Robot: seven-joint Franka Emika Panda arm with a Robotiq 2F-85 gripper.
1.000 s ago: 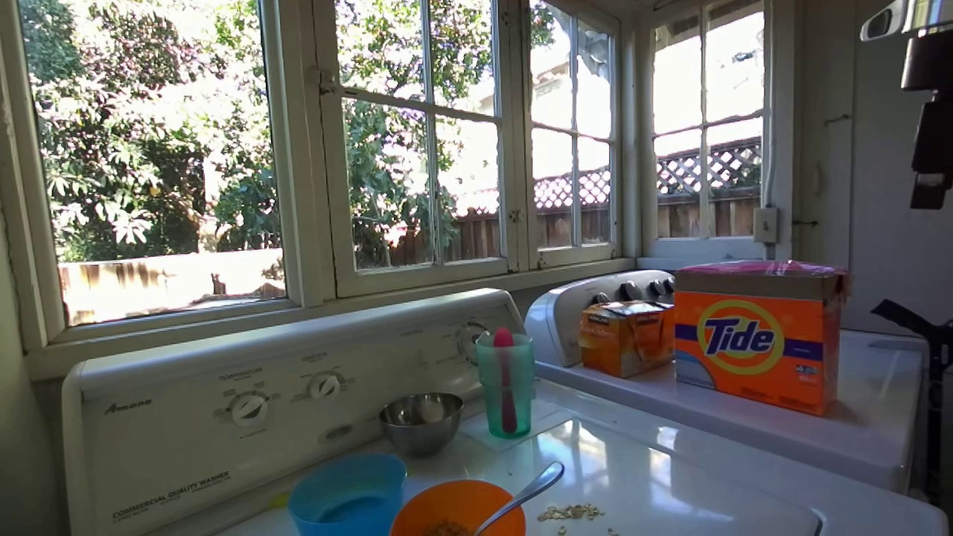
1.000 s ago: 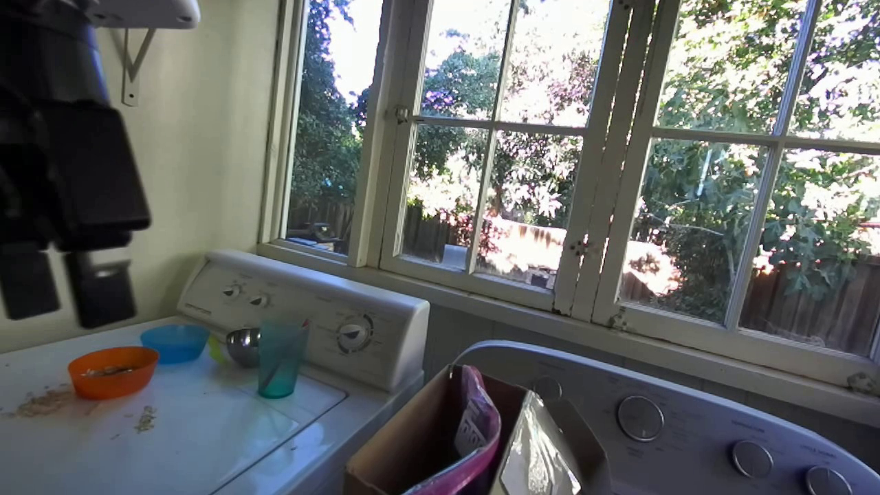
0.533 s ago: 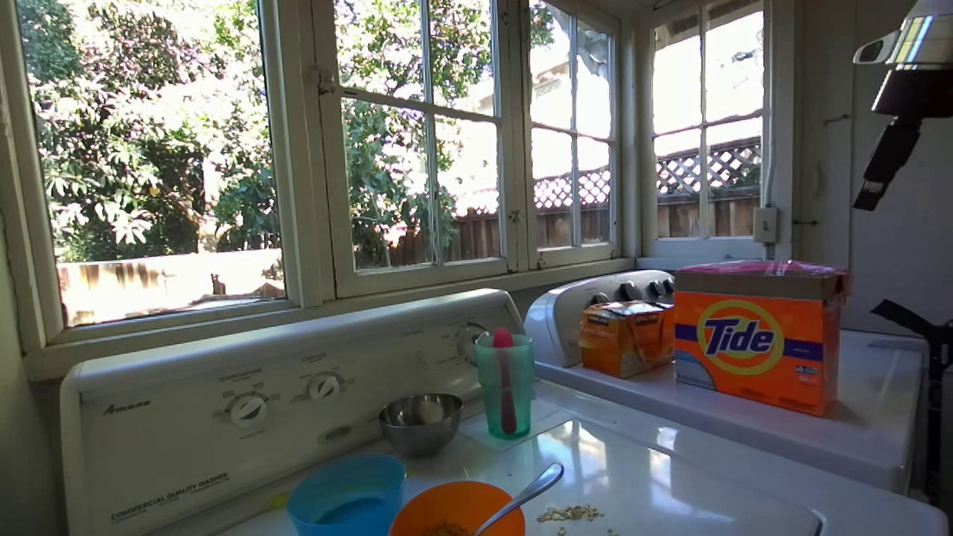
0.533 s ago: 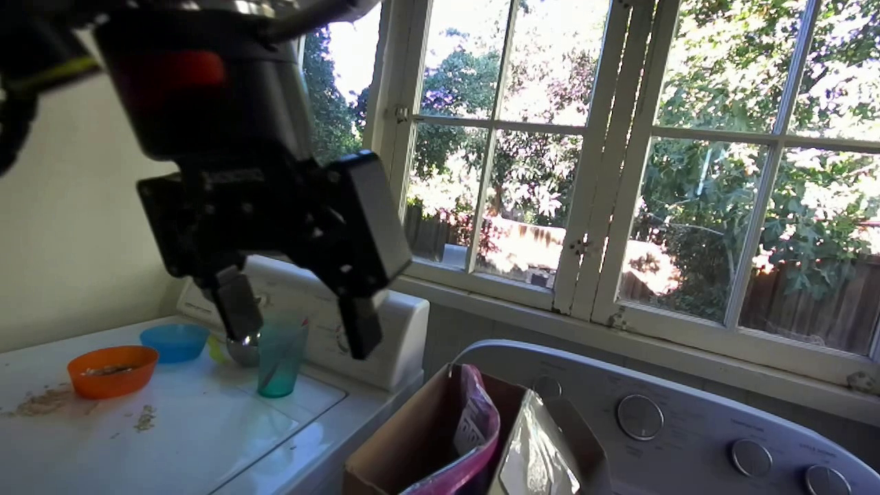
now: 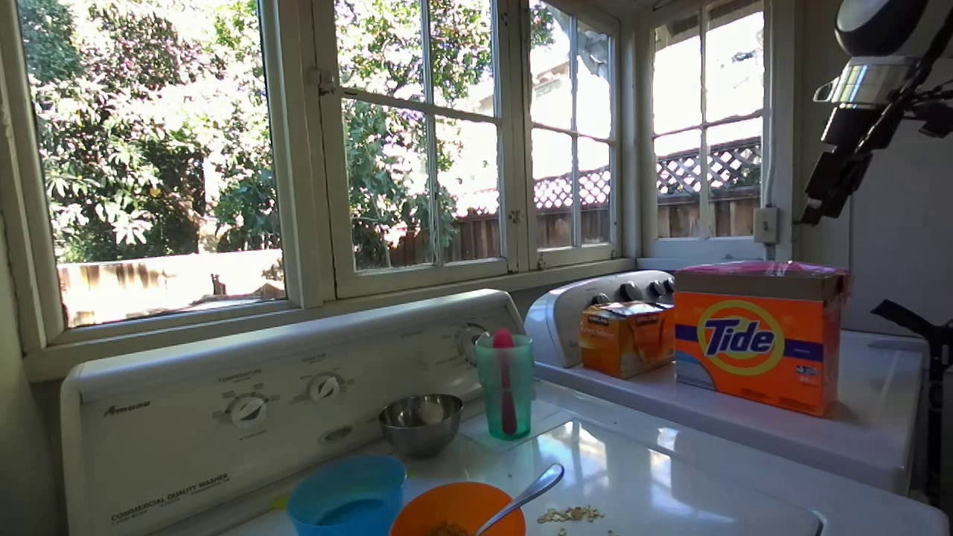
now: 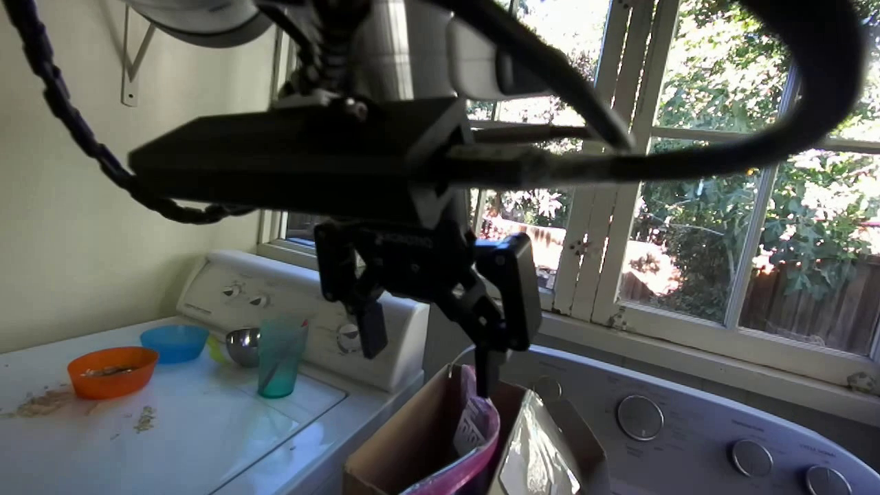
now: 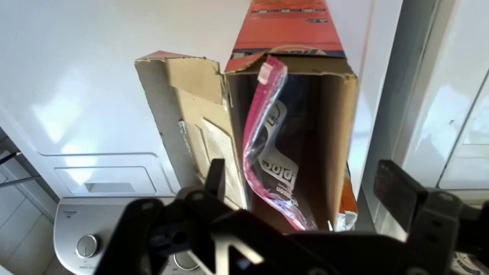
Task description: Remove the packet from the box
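Note:
The orange Tide box [image 5: 752, 346] stands upright on the far appliance. It is open at the top in the wrist view [image 7: 292, 36], and its cardboard rim shows in an exterior view [image 6: 368, 467]. The packet, a see-through Ziploc bag with a pink seal strip [image 7: 250, 164], stands inside the box near the flap side. Its pink edge shows at the box top in both exterior views [image 5: 774, 266] [image 6: 481, 450]. Its lower part is hidden in the box. My gripper [image 6: 430, 357] is open and empty above the box. It also shows in the wrist view [image 7: 305, 183], its fingers wide apart.
The box's lid flap [image 7: 202, 95] hangs open to one side. A smaller orange box [image 5: 625, 339] stands beside the Tide box. On the washer are a green cup [image 5: 506, 387], a metal bowl [image 5: 421, 424], a blue bowl [image 5: 346, 495] and an orange bowl [image 5: 454, 506] with a spoon.
The arm has swung in to above the box: rightward in one exterior picture, leftward in the other. The gripper stays open. The box and packet have not moved.

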